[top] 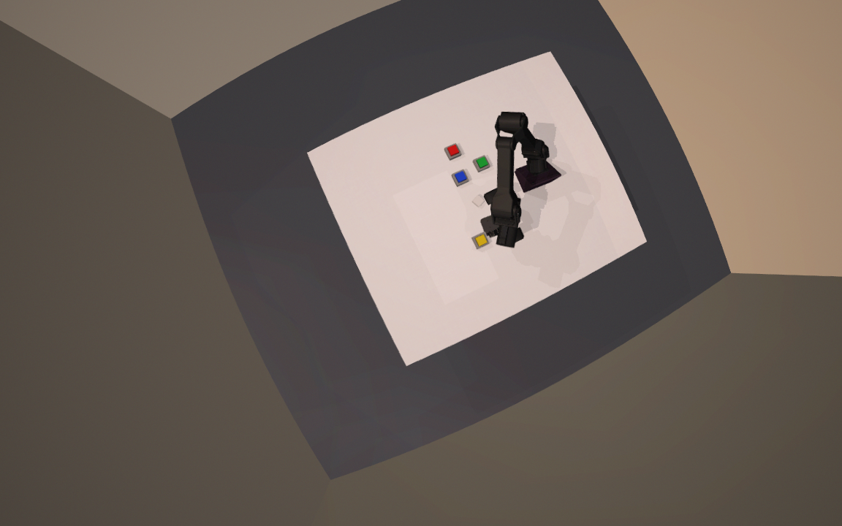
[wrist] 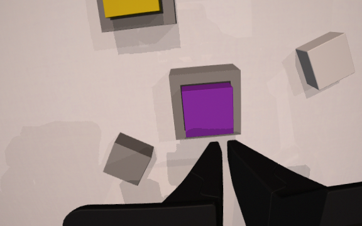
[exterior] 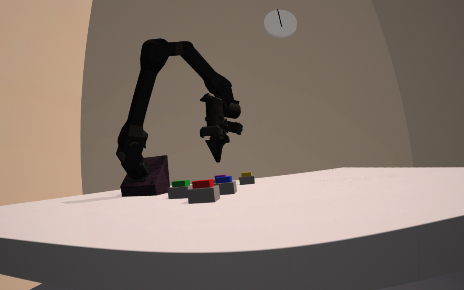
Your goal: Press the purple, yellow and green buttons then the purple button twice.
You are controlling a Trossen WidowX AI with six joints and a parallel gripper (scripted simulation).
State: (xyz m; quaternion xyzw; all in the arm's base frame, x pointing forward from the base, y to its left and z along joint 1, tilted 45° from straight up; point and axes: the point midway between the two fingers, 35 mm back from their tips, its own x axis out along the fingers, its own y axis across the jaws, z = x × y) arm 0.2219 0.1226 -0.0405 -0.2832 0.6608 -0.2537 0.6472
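My gripper (exterior: 218, 161) (wrist: 222, 149) is shut, with only a thin gap between its fingertips and nothing between them. It points down in the air above the purple button. The purple button (exterior: 220, 176) (wrist: 208, 110) stands raised in its grey housing; in the wrist view the fingertips show just below its near edge. The top view has it hidden under the arm. The yellow button (top: 481, 240) (exterior: 246, 174) (wrist: 132, 7) is up, beyond the purple one at the top of the wrist view. The green button (top: 482, 162) (exterior: 180, 183) is up, nearer the arm's base.
A red button (top: 452, 150) (exterior: 202, 183) and a blue button (top: 460, 177) (exterior: 223, 179) stand near the green one. A pale block (top: 478, 200) (wrist: 330, 61) lies right of the purple button in the wrist view. A grey block (wrist: 127, 160) lies to its lower left.
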